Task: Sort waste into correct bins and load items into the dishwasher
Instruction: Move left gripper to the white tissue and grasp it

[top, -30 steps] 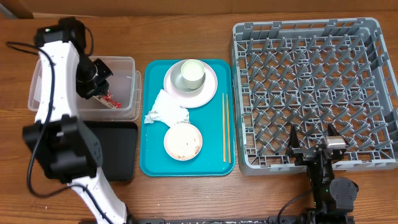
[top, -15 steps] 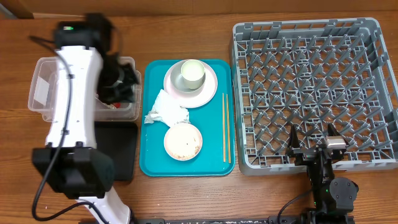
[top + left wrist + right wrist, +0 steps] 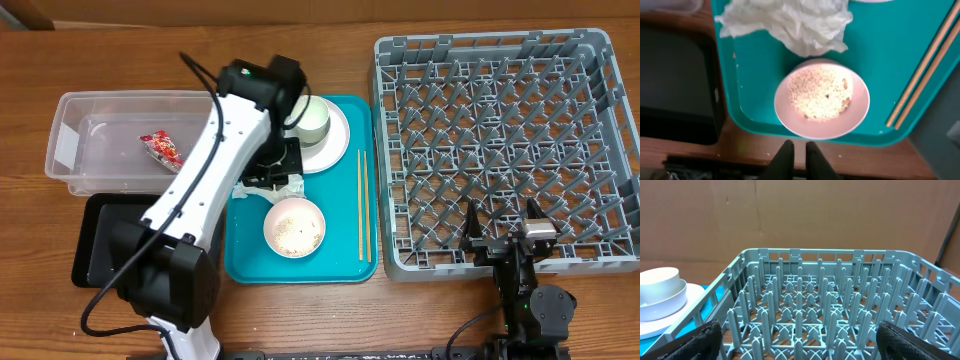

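Observation:
The red wrapper (image 3: pixel 162 148) lies in the clear tub (image 3: pixel 75 130). My left gripper (image 3: pixel 272 172) hovers over the teal tray (image 3: pixel 245 262), above the crumpled tissue (image 3: pixel 250 186); its fingers (image 3: pixel 795 147) are shut and empty. Below it I see the tissue (image 3: pixel 790 22), a white bowl of rice grains (image 3: pixel 821 97) and the chopsticks (image 3: pixel 920 75). The cup (image 3: pixel 312 118) stands on the plate (image 3: pixel 335 142). My right gripper (image 3: pixel 505 240) is open and empty at the front edge of the grey rack (image 3: pixel 500 140), whose pegs fill the right wrist view (image 3: pixel 820 295).
The black tray (image 3: pixel 100 250) lies left of the teal tray, in front of the clear tub. The bowl (image 3: pixel 294 226) and chopsticks (image 3: pixel 364 205) lie on the teal tray's front half. Brown cardboard stands behind the rack.
My left arm has swung right from the clear tub to over the teal tray. The red wrapper now lies loose in the tub. The right arm has not moved.

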